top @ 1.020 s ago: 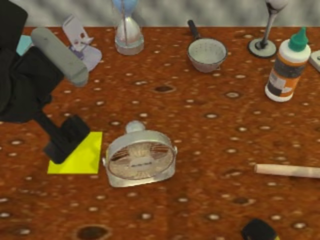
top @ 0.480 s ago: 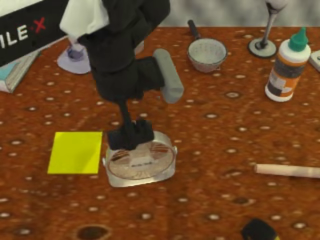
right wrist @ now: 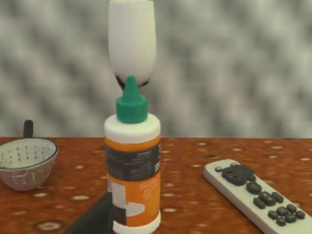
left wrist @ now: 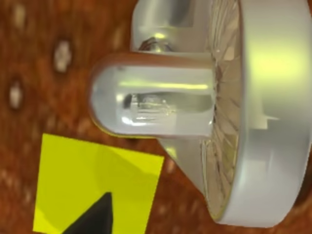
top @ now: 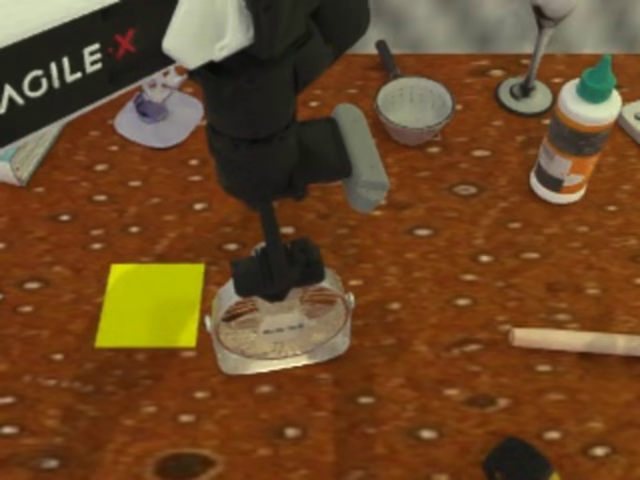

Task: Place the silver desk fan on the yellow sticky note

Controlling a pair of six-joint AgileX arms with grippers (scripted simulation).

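The silver desk fan [top: 283, 322] stands upright on the table, just right of the yellow sticky note [top: 150, 305] and not on it. My left gripper [top: 278, 268] hovers open over the fan's rear edge, above its motor housing. In the left wrist view the rounded motor housing [left wrist: 151, 105] and the fan's ring [left wrist: 273, 112] fill the picture, with the sticky note [left wrist: 92, 180] beside them. One dark fingertip [left wrist: 97, 217] shows over the note; nothing is between the fingers. My right gripper [top: 520, 462] is parked at the front right edge, open.
A metal strainer [top: 413, 105], a stemmed goblet [top: 525, 95] and an orange glue bottle [top: 574, 130] stand along the back. A wooden rod [top: 575, 341] lies at the right. A pale stand [top: 158, 115] and a book [top: 20, 160] sit back left. A remote [right wrist: 253, 192] lies beside the glue bottle.
My left arm swung right from over the sticky note to above the fan's rear, then edged slightly farther right. The fan and the note have not moved.
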